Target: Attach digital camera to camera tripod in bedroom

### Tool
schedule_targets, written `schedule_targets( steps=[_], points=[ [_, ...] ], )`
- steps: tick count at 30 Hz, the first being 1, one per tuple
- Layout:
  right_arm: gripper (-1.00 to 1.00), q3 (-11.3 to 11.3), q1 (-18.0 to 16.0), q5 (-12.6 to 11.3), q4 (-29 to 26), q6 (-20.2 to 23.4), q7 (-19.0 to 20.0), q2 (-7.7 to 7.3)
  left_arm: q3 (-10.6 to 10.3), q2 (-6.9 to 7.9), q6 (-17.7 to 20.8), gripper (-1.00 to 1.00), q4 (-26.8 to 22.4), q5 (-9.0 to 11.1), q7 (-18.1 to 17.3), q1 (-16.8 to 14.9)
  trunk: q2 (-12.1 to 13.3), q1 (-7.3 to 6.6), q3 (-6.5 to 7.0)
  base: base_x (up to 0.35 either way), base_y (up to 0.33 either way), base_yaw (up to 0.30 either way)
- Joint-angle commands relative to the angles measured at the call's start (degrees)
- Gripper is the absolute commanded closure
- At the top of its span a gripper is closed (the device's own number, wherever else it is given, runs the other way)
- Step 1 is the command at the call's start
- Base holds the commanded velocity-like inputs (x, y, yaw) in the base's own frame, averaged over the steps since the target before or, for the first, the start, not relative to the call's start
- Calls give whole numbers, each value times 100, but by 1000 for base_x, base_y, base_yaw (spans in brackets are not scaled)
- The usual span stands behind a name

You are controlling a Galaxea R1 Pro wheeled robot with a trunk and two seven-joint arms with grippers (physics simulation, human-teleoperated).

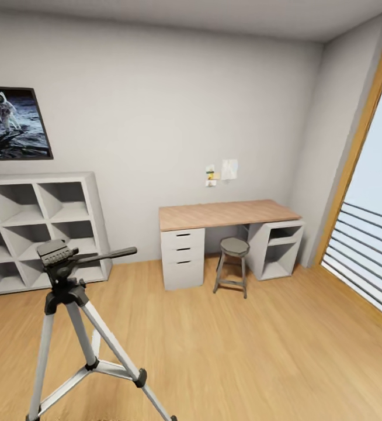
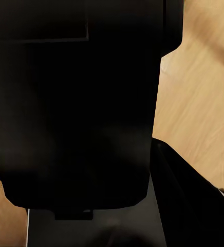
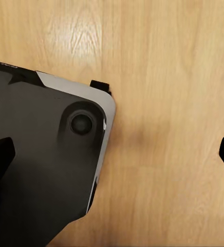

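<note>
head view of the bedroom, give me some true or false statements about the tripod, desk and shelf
1. The camera tripod stands on the wood floor at the lower left of the head view. True.
2. A camera is mounted on the tripod's head. False: the flat head is bare.
3. A round stool stands in front of the desk. True.
4. The desk's drawers are on its right side. False: they are on its left, with open shelves on the right.
5. The shelf unit is packed with books. False: its compartments look empty.
</note>
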Motion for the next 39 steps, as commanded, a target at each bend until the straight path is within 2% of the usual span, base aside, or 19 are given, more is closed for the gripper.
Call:
schedule_targets(
  steps=[1, 21, 39],
  points=[
    [-100, -49, -3, 41, 10, -26, 13, -4, -50, -1, -10, 100, -1, 37, 20, -2, -4, 3, -2, 44, -66, 300],
    [-100, -51, -3, 41, 4, -26, 13, -21, -50, 6, -22, 100, -1, 78, 29, -2, -4, 3, -2, 8, -11, 300],
    [-100, -46, -3, 41, 4, -33, 13, -21, -50, 9, -6, 100, -1, 74, 20, -2, -4, 3, -2, 131, -102, 300]
  ],
)
